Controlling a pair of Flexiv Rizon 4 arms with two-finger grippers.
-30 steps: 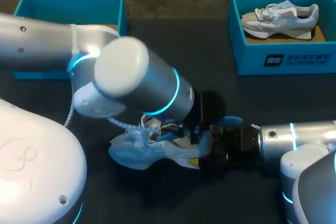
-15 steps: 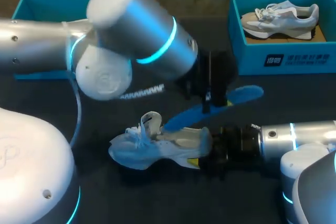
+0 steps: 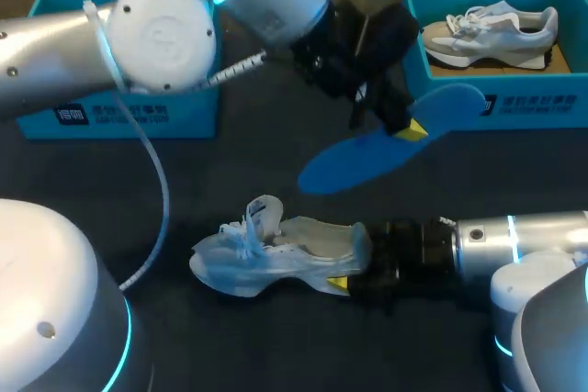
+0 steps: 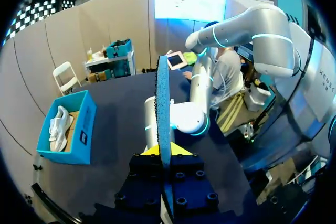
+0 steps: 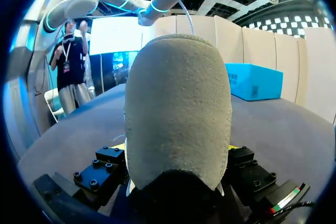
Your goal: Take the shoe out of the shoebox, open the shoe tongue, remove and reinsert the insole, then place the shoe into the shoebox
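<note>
On the dark tabletop (image 3: 230, 172), holds the white shoe (image 3: 276, 259) upright, near centre, with the right tool (image 3: 354, 274) clamped on the heel. Has drawn the blue insole (image 3: 367, 158) out and up, rightward, with the left tool (image 3: 404, 124) clamped near its middle. Marks removal as done; leaves reinsertion next.

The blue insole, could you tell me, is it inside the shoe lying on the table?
No, the blue insole hangs in the air in the left gripper, above and apart from the shoe.
</note>
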